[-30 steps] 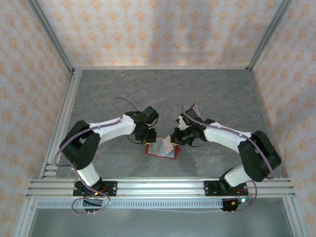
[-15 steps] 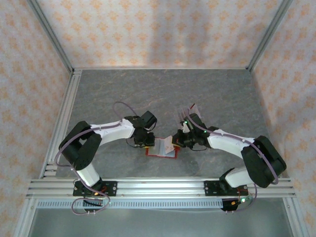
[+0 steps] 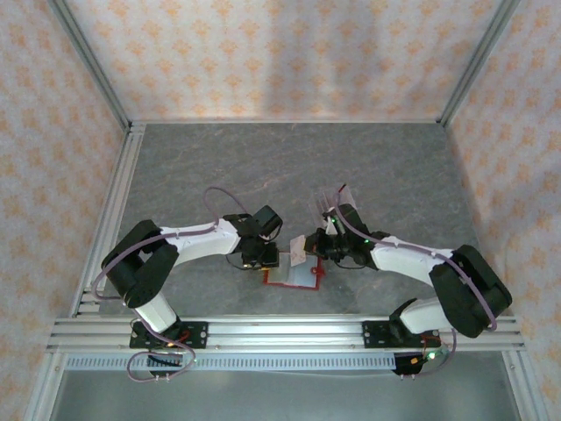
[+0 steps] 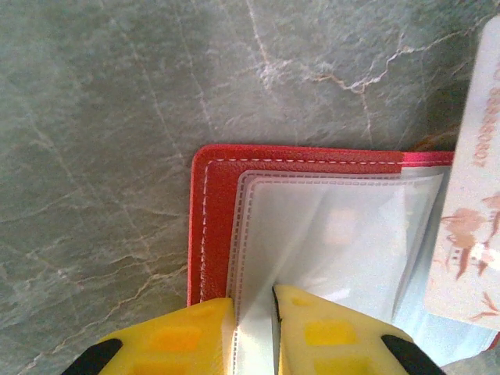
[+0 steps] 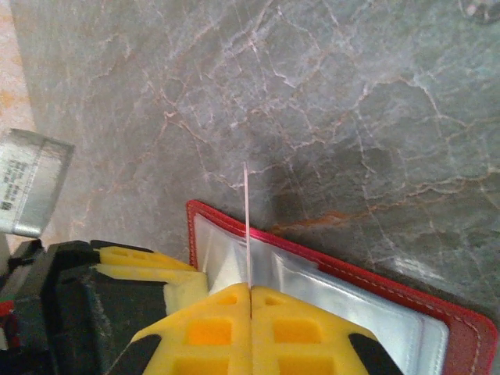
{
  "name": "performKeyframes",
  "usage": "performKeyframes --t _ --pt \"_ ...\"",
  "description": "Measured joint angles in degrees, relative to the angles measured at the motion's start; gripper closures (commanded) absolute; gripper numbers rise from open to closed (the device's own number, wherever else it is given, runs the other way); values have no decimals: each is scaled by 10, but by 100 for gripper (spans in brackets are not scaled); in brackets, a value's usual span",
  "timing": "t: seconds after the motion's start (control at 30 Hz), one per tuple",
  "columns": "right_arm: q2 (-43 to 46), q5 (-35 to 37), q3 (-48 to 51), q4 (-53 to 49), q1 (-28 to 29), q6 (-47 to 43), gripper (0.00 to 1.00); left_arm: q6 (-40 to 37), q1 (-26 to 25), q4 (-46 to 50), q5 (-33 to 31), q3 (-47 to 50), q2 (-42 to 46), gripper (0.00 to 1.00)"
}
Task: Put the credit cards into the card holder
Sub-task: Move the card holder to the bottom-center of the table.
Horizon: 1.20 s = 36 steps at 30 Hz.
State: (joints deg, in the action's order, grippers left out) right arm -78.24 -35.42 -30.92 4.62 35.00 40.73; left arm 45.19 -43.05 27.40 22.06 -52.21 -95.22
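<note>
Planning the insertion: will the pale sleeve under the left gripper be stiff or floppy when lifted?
Probably floppy: the sleeve creases and bows where the left gripper rests on it. Likely light and slippery, since it looks like thin glossy film.

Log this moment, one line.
left claw: part open, resting on sleeve of card holder | right claw: shut on credit card, edge-on over holder | card not yet inserted

The table is grey like stone, with thin pale cracks running over it. Three walls stand around it, covered in pale paper with little orange shapes. Shiny metal bars lie along the near edge, and one more bar runs up the left side. A small clear rack with thin slots stands near the middle of the table.
</note>
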Motion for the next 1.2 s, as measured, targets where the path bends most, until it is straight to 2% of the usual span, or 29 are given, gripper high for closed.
performKeyframes --t 0.37,0.77,1.2 --pt "7 35 37 52 35 16 100 15 0 18 1 3 6 79" --pt "10 42 68 125 36 48 100 28 16 17 21 12 10 79" --pt "-94 44 35 196 41 50 100 59 40 17 54 31 21 79"
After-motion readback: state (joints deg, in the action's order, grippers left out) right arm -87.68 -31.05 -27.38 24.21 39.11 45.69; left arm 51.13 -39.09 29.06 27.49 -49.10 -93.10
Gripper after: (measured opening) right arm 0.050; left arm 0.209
